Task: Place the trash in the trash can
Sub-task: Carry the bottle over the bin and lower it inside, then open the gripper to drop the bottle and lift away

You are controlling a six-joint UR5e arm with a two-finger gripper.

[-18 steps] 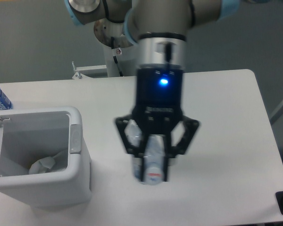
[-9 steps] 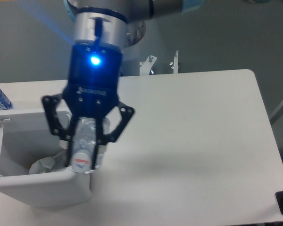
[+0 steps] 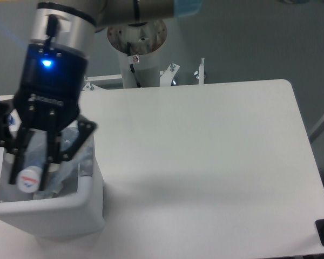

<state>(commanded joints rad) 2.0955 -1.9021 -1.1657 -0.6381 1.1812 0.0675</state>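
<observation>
Bin sat at 8 o'clock on the table. Hand, fingers clamped on the bottle, had swung in from table centre and hung over the bin's mouth. Wrapper hidden. Release looked next.

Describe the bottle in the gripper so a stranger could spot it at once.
Find the white bin at the table's left edge. The black gripper hangs above it, shut on a slim clear bottle with a white cap facing the camera.
</observation>
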